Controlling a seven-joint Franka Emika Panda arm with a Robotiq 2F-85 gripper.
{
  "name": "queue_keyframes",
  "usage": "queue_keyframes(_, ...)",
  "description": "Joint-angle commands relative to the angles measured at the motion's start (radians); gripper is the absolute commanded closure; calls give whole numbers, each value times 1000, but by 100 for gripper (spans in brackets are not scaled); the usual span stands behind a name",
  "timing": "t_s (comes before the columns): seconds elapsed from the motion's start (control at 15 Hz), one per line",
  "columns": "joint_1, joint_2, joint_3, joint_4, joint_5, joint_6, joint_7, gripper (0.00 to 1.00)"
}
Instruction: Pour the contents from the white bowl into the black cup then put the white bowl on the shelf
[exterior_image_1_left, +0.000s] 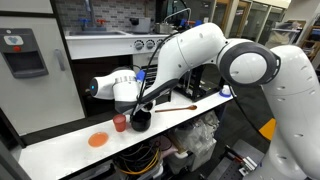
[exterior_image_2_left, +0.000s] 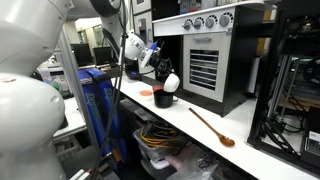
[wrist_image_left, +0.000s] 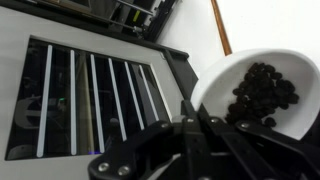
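Note:
My gripper (wrist_image_left: 196, 122) is shut on the rim of the white bowl (wrist_image_left: 225, 80), which fills the right of the wrist view and holds dark round pieces (wrist_image_left: 262, 95). In an exterior view the white bowl (exterior_image_2_left: 171, 82) hangs tilted just above the glossy black cup (exterior_image_2_left: 163, 99), with the gripper (exterior_image_2_left: 163, 74) gripping it from the upper left. From the opposite side the gripper (exterior_image_1_left: 143, 103) reaches down over the black cup (exterior_image_1_left: 141, 119) and hides most of the bowl. The shelf (exterior_image_1_left: 100, 37) is the ledge of the dark recess in the white cabinet behind.
A red cup (exterior_image_1_left: 120, 123) stands beside the black cup, and a flat orange disc (exterior_image_1_left: 98, 140) lies further along the white countertop (exterior_image_1_left: 60, 150). A wooden spoon (exterior_image_2_left: 212, 127) lies on the counter. A white oven with a slatted front (exterior_image_2_left: 203, 66) stands behind the cups.

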Motion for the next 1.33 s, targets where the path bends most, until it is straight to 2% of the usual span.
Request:
queue_keyframes(0.0, 5, 31, 13, 26, -60, -24, -13, 99)
queue_keyframes(0.53, 23, 67, 23, 29, -193, -20, 20, 99)
queue_keyframes(1.27, 46, 86, 46, 14, -295, -31, 22, 99)
